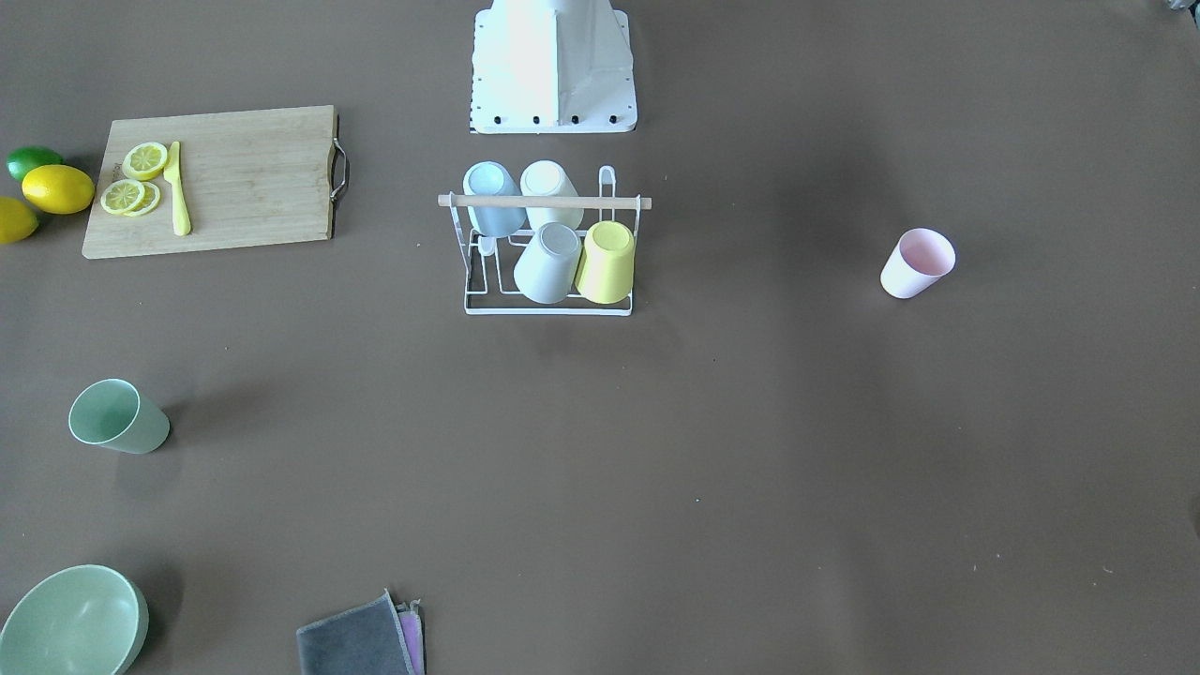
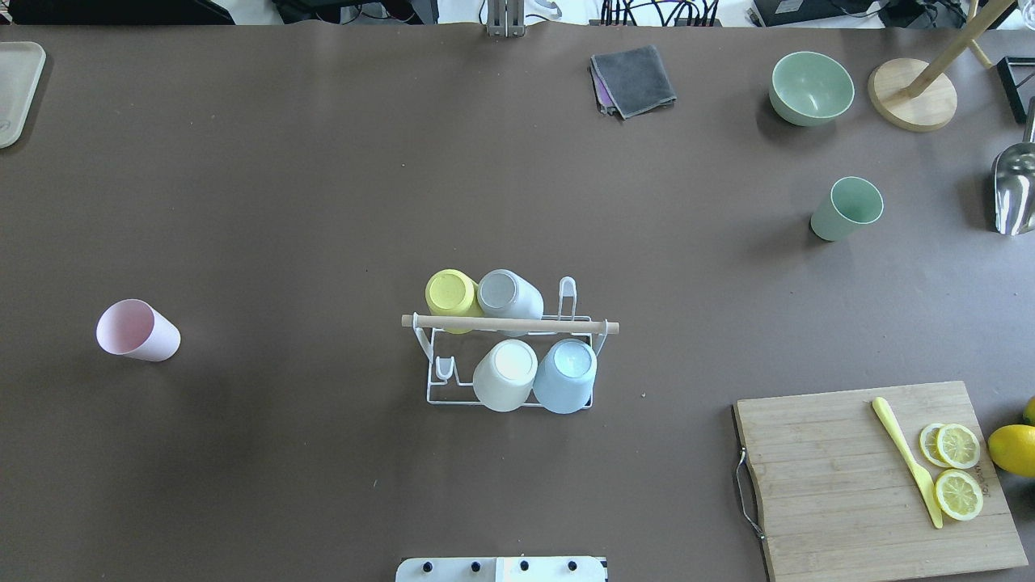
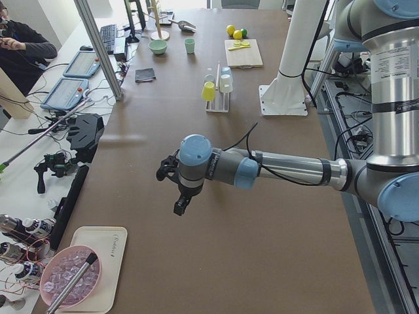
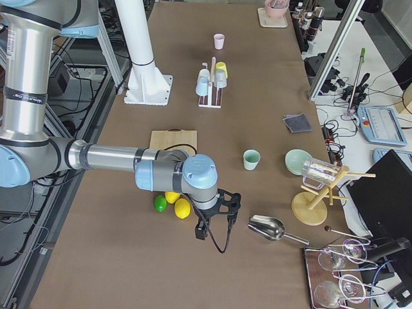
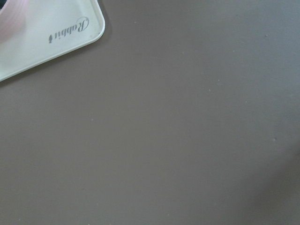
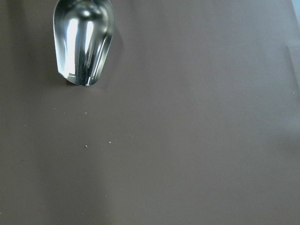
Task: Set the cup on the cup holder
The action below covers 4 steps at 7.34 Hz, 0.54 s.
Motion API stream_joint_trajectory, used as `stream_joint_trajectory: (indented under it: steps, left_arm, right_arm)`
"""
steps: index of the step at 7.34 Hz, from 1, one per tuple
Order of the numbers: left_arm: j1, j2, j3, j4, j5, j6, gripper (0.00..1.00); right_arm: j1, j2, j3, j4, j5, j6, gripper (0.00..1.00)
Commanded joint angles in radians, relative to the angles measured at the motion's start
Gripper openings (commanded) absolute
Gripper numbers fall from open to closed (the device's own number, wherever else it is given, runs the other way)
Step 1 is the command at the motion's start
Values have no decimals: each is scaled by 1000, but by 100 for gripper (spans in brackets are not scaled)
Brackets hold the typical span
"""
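Whether the left gripper (image 3: 166, 171) is open or closed cannot be told; the right gripper (image 4: 228, 199) is open. The cup holder (image 2: 566, 326), bearing four inverted cups (image 2: 505, 380), stands well apart between them. The pink cup (image 2: 137, 330) stands toward the left gripper and the green cup (image 2: 846, 208) toward the right.

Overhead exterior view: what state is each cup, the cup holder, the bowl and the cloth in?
cup holder: four cups inverted on it, two prongs free.
pink cup: upright, empty, off the holder.
green cup: upright, empty, off the holder.
green bowl: upright, empty.
grey cloth: folded.
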Motion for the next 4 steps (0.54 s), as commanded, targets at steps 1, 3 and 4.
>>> stream_joint_trajectory:
  steps: [1, 3, 4]
  left_arm:
    - [115, -220, -5, 270, 76, 0, 99]
    - [268, -328, -14, 445, 222, 0, 99]
    - [353, -371, -58, 578, 318, 5, 99]
  right_arm:
    - [-13, 111, 27, -150, 18, 5, 100]
    - [-66, 211, 40, -237, 20, 4, 100]
    - [-91, 222, 46, -239, 31, 5, 100]
